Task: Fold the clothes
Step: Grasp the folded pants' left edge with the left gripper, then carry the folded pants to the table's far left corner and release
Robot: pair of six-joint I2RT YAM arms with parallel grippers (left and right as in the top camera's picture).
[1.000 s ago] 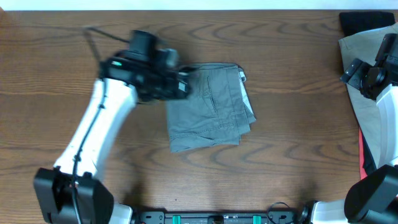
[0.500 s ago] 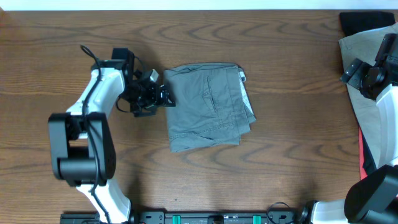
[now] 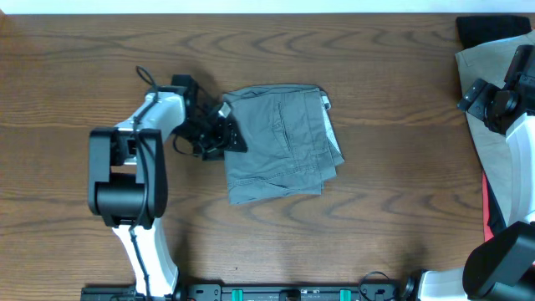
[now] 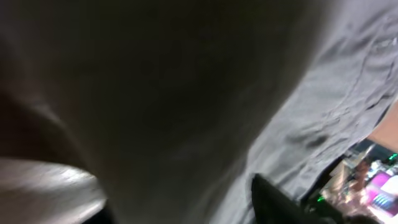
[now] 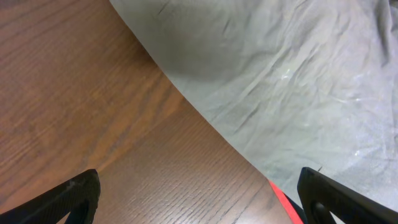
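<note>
The mid-grey shorts lie folded into a rough square at the table's middle, a small white tag at the upper right corner. My left gripper lies low at their left edge, pointing right and touching the cloth. The left wrist view is filled with blurred grey cloth pressed close, with one dark finger at the bottom; the jaw gap is hidden. My right gripper hangs open at the far right, and beneath it wood and beige cloth show between its wide jaws.
A heap of clothes lies at the right edge: beige cloth, a black piece behind it and a red strip. The left arm's base stands at the front left. Bare wood surrounds the grey shorts.
My left arm drew back from over the shorts' upper left corner, folded in on itself, and the gripper then slid right onto the shorts' left edge. The right arm stayed still.
</note>
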